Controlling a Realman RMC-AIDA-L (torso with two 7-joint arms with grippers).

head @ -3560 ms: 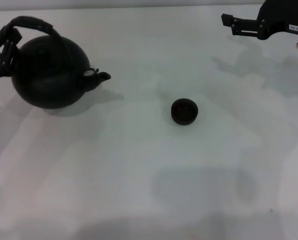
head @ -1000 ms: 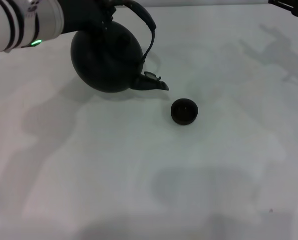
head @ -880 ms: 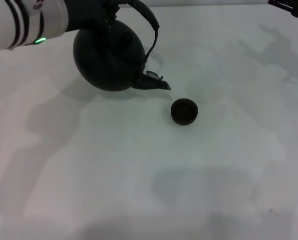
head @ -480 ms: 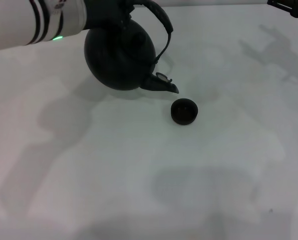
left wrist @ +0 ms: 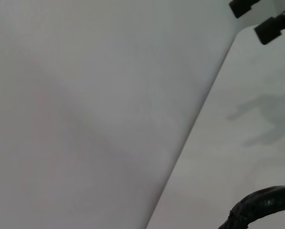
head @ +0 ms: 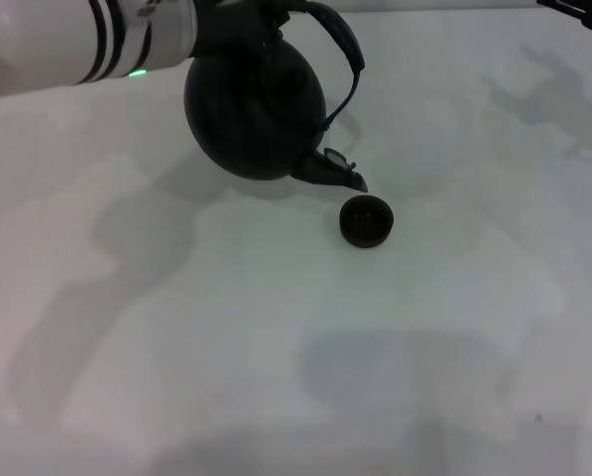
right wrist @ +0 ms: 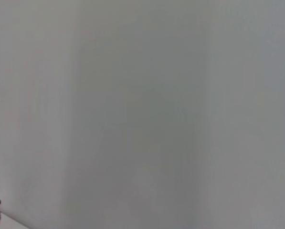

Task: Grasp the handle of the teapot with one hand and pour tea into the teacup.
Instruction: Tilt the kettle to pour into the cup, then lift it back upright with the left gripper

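The dark round teapot [head: 256, 109] hangs tilted in the air in the head view, with its short spout [head: 341, 175] pointing down and to the right. The spout tip ends just up and left of the small black teacup [head: 366, 220], which stands on the white table. My left gripper [head: 261, 14] is shut on the arched handle [head: 347, 55] at the top edge of the head view. A piece of that handle [left wrist: 261, 206] also shows in the left wrist view. My right gripper [head: 576, 8] is parked at the far top right corner.
The white table [head: 276, 347] spreads wide around the cup and shows only shadows. My white left forearm [head: 67, 40] crosses the upper left. The left wrist view catches the right gripper [left wrist: 264, 19] far off. The right wrist view shows only a blank pale surface.
My left arm has carried the teapot to the right, toward the teacup. The spout has come down close to the cup's rim. The cup has stayed put, and the right arm has moved mostly out of the head view.
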